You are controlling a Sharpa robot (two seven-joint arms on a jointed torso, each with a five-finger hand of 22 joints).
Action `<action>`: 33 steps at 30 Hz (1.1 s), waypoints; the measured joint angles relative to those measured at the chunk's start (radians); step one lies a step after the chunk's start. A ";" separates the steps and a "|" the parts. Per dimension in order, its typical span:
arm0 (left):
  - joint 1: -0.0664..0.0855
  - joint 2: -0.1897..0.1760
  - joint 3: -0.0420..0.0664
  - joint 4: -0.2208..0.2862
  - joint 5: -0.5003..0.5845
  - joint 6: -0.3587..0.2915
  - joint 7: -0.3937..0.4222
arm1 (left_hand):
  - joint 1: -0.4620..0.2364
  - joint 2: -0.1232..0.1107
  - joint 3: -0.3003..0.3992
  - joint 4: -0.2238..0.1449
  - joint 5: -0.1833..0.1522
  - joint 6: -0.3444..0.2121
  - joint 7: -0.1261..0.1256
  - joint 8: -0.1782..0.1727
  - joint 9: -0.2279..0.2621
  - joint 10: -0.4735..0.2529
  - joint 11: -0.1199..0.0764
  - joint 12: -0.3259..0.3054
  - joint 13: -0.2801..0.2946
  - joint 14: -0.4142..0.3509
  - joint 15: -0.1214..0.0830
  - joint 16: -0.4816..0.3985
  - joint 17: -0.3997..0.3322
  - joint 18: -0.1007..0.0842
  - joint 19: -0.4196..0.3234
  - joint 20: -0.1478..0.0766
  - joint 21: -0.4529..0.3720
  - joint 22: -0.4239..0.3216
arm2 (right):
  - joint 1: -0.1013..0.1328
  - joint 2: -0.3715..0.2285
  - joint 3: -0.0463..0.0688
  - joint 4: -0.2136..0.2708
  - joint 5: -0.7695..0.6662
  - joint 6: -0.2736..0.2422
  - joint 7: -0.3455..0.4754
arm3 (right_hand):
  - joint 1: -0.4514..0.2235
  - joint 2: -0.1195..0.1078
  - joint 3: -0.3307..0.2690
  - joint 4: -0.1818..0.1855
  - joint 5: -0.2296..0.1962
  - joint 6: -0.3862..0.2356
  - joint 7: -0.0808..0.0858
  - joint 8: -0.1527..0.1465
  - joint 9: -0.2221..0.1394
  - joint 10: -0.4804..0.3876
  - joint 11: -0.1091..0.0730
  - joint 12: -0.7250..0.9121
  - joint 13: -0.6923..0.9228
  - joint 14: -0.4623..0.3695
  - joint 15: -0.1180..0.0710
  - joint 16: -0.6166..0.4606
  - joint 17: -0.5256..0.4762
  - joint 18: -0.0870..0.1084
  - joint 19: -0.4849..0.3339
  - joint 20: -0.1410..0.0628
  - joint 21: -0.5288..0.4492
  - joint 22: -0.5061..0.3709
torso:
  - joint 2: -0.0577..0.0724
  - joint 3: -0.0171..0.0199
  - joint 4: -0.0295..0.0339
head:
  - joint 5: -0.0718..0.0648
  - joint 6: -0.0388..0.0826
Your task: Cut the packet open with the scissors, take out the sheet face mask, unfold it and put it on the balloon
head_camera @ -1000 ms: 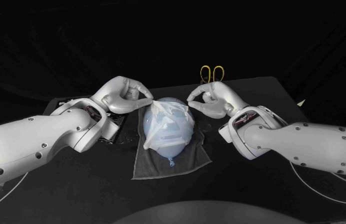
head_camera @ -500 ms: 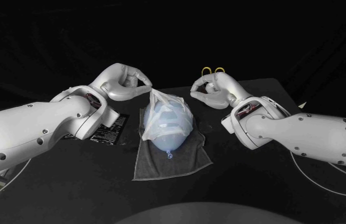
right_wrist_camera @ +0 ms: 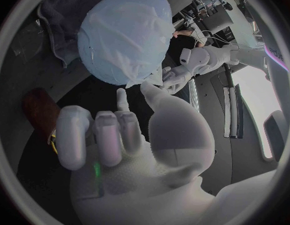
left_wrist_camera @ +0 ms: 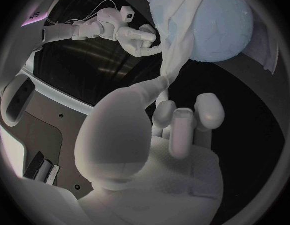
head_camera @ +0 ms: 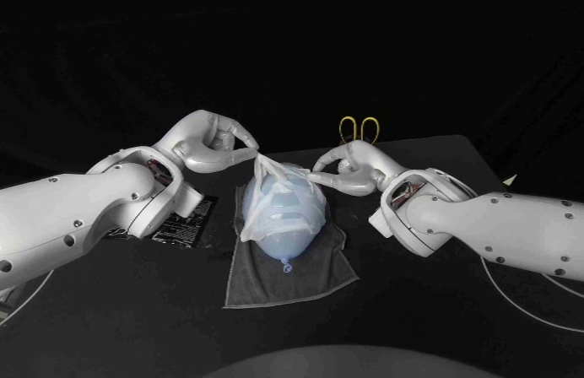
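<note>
One grey towel [head_camera: 292, 272] lies nearest on the table [head_camera: 121, 310], probably to stop the balloon [head_camera: 289, 241] on it from rolling. The sheet mask [head_camera: 278, 201] covers the balloon. The left hand [head_camera: 213, 146] pinches its far edge and holds it lifted. The right hand [head_camera: 344, 169] reaches the mask, but whether it grips I cannot tell.

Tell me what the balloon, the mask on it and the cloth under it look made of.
Balloon: smooth pale-blue rubber, likely latex; taut, rounded, with a knotted neck.
Sheet mask: thin, limp white fabric, seemingly damp; it clings and lets the blue show through.
Cloth: grey woven textile, matte, probably a towel; slightly rumpled edges.
</note>
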 measured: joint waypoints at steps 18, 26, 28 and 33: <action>0.000 -0.001 0.000 0.004 -0.009 0.016 -0.018 | -0.001 0.001 0.000 0.000 -0.002 -0.002 -0.002 0.003 0.000 -0.002 0.002 0.000 0.000 0.001 0.001 -0.001 0.000 0.000 0.000 0.000 0.004 0.000 | -0.007 0.051 0.000 -0.041 0.084 -0.022 -0.014 | 0.079 0.031 -0.034 0.042 0.000 0.040 -0.001 -0.031 -0.033 0.000 0.000 0.000 0.001 0.000 0.000 0.000 -0.001 0.000 -0.002 0.002 0.003 -0.001 | 0.002 -0.0008 0.0011 | -0.002 -0.001; 0.000 -0.001 0.000 0.002 -0.013 0.018 -0.021 | -0.003 -0.001 0.005 -0.001 -0.004 -0.003 -0.003 0.003 0.000 -0.003 0.003 -0.001 0.000 0.001 0.001 -0.001 0.000 0.000 0.000 0.000 0.004 0.002 | -0.011 0.061 0.000 -0.031 0.096 -0.023 -0.010 | 0.169 0.044 -0.025 0.021 0.000 0.112 -0.023 -0.028 -0.041 0.002 -0.003 -0.002 0.001 0.000 0.000 0.000 -0.001 0.000 -0.002 0.002 0.003 0.000 | 0.002 -0.0008 0.0006 | -0.001 -0.003; 0.000 -0.001 -0.001 0.002 -0.014 0.019 -0.022 | -0.003 -0.001 0.006 0.000 -0.001 -0.004 -0.003 0.003 0.000 -0.003 0.003 -0.002 0.000 0.001 0.001 -0.001 0.000 0.000 0.000 0.000 0.003 0.002 | -0.012 0.062 0.000 -0.029 0.096 -0.021 -0.010 | 0.192 0.045 -0.019 0.010 0.000 0.134 -0.034 -0.019 -0.042 0.002 -0.014 -0.002 0.000 -0.004 -0.005 0.000 0.000 0.000 -0.002 0.002 0.009 0.000 | 0.002 -0.0008 0.0004 | -0.002 -0.003; 0.000 -0.003 -0.001 0.000 -0.016 0.020 -0.023 | -0.005 -0.003 0.006 0.000 0.001 -0.004 -0.003 0.003 0.000 -0.003 0.003 -0.002 -0.001 0.001 0.002 -0.001 0.000 0.000 0.000 0.000 0.003 0.002 | -0.015 0.065 0.001 -0.028 0.091 -0.018 -0.010 | 0.257 0.056 0.009 -0.038 0.000 0.190 -0.062 0.001 -0.042 0.000 -0.040 -0.002 0.000 0.000 -0.030 0.000 0.000 0.000 0.000 -0.016 0.015 0.000 | 0.001 -0.0008 0.0004 | -0.003 -0.004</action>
